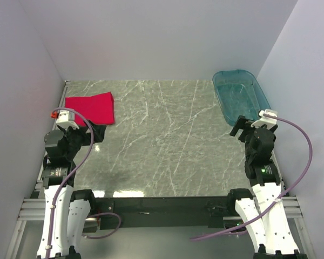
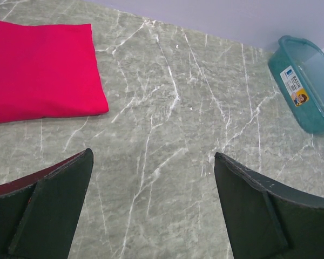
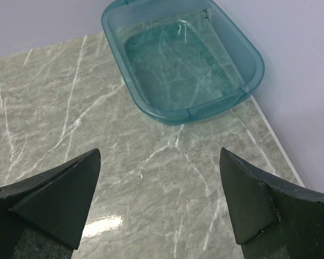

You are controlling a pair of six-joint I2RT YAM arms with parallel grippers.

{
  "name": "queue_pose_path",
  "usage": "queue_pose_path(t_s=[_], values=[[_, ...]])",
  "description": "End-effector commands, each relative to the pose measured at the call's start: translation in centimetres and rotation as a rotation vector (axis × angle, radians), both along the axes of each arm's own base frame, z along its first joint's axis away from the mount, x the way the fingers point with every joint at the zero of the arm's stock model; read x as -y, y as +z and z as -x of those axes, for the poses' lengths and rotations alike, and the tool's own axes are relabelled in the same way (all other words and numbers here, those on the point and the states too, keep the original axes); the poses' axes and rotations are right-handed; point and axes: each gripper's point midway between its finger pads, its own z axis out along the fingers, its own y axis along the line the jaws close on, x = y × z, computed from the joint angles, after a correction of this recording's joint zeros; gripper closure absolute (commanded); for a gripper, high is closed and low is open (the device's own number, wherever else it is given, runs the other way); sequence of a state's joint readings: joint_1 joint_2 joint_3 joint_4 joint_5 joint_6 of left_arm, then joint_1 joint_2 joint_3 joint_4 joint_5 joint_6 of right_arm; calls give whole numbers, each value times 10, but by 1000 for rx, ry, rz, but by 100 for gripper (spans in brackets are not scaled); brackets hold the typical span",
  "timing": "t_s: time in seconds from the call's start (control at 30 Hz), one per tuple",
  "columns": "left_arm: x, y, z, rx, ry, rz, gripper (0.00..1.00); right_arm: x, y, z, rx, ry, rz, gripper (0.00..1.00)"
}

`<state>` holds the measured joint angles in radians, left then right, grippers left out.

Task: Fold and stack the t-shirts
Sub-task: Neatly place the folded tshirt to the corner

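Shirt (image 2: 40, 70) cropped (left edge).

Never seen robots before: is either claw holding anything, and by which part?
Nothing is held. The left gripper and right gripper are both open and empty; the red t-shirt lies loose.

Open table (image 1: 167, 145) between shirt (image 1: 92, 108), bin (image 1: 240, 94)

**Red shirt and blue tub on the bench**

A folded red t-shirt (image 1: 90, 108) lies flat in the upper left of the frame, on the green stone bench (image 1: 162, 145). A see-through blue tub (image 1: 241, 97) sits in the upper right. The left arm (image 1: 62, 148) stands at the left edge, its top end at the shirt's lower edge. The right arm (image 1: 262, 145) stands at the right edge, just below the tub.
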<state>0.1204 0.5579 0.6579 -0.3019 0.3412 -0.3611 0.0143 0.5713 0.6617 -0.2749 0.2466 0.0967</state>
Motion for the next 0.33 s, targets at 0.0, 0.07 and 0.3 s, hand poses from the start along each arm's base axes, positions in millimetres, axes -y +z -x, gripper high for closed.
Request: queue_pose_path(t_s=[0.0,0.07,0.3], values=[[-1,6,0,27,3,-14,1,4,12,0,61,-28,-11,4],[0,5,0,26,1,-14,0,4,13,0,65,-29,-13,4],[0,6,0,26,3,-15,0,1,12,0,64,8,23,2]])
